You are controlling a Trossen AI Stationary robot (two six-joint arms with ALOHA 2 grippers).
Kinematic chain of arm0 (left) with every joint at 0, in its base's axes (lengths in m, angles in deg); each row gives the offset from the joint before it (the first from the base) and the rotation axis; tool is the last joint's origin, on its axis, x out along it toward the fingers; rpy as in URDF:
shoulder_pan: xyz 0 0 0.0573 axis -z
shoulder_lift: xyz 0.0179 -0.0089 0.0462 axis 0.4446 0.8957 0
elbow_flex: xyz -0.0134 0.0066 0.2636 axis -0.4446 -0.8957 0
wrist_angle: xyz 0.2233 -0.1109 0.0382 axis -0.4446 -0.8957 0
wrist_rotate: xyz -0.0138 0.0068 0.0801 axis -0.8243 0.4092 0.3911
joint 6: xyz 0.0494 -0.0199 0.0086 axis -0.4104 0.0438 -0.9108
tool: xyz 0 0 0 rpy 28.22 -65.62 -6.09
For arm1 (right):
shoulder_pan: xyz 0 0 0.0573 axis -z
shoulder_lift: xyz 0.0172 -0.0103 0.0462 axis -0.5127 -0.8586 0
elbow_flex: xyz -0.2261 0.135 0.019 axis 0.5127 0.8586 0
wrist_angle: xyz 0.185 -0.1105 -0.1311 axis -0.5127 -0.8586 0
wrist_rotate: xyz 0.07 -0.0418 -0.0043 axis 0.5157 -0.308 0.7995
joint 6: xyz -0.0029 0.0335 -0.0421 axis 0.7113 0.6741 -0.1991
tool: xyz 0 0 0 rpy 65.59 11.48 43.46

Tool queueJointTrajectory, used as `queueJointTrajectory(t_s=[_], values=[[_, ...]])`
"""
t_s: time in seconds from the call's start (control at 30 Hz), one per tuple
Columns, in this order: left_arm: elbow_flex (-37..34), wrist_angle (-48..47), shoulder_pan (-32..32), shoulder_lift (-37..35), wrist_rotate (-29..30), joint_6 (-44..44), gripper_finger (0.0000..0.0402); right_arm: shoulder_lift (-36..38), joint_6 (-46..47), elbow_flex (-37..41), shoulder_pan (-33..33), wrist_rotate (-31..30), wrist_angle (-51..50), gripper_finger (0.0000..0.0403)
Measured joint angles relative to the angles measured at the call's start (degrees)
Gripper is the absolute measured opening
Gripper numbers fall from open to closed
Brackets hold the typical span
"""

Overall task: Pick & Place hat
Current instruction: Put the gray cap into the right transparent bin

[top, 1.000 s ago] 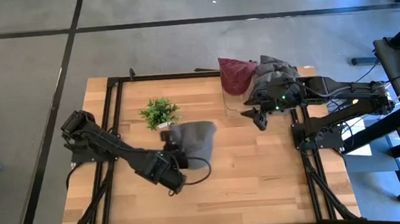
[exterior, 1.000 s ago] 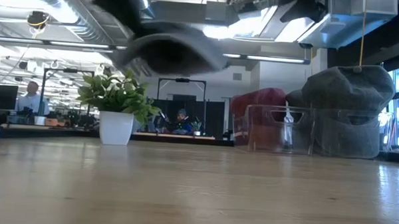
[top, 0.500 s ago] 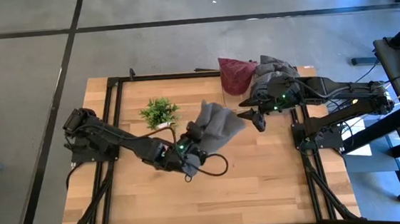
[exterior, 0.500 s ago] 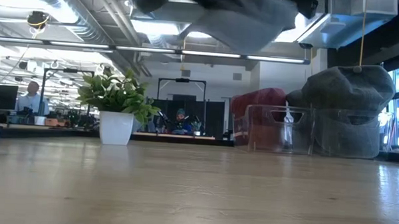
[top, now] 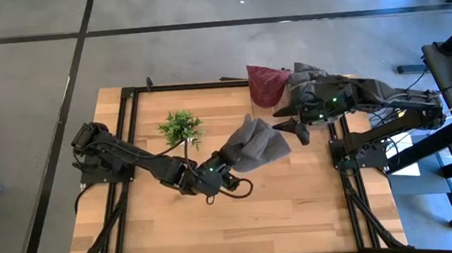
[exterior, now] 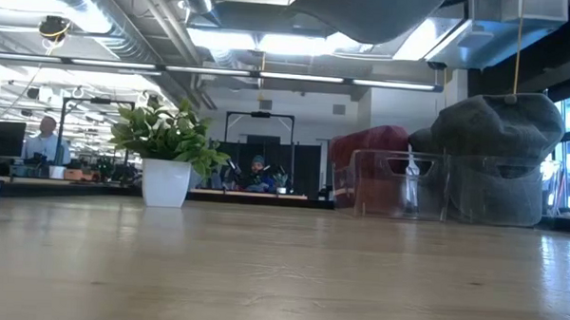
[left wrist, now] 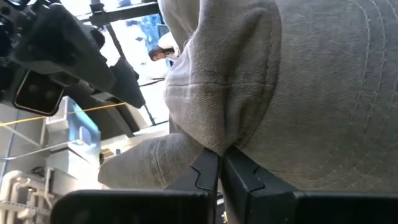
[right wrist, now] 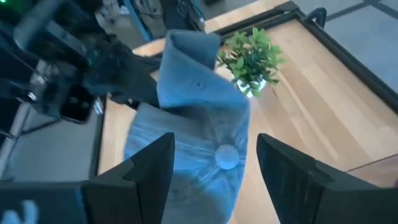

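The left gripper (top: 222,164) pinches the soft grey fabric cap (top: 258,142) aloft beside the small potted plant (top: 180,127); the right gripper (top: 289,128), fingers spread, waits beyond it. Placement remains.

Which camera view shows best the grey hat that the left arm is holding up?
The right wrist view: the grey hat shows much of its crown and top button. The high view shows it small, the left wrist view only pinched fabric, the low view just its underside.

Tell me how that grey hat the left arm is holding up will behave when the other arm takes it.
The grey hat is probably floppy: it creases where the left gripper pinches it. It looks light, held by one fold. It may sag between the right gripper's open jaws.
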State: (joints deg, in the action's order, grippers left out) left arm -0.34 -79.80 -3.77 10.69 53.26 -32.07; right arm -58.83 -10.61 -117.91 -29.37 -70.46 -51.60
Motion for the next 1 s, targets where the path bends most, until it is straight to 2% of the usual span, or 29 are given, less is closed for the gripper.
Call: queueJointTrajectory(t_s=[0.27, 0.43, 0.53, 1.0], values=[[0.0, 10.8, 1.1, 0.0, 0.1, -7.3, 0.0003, 0.0, 11.9, -5.4, 0.0, 0.7, -1.4, 0.0228], [0.0, 17.8, 1.3, 0.0, 0.3, -11.7, 0.0003, 0.0, 13.3, -5.7, 0.0, 9.5, -1.5, 0.0228], [0.0, 19.9, 1.4, 0.0, 0.0, -14.5, 0.0003, -0.5, 14.6, -5.7, 0.0, 11.8, -1.4, 0.0228], [0.0, 20.9, 3.0, 0.0, -1.0, -16.4, 0.0003, -1.1, 11.6, -5.7, 0.0, 6.1, -1.4, 0.0228]])
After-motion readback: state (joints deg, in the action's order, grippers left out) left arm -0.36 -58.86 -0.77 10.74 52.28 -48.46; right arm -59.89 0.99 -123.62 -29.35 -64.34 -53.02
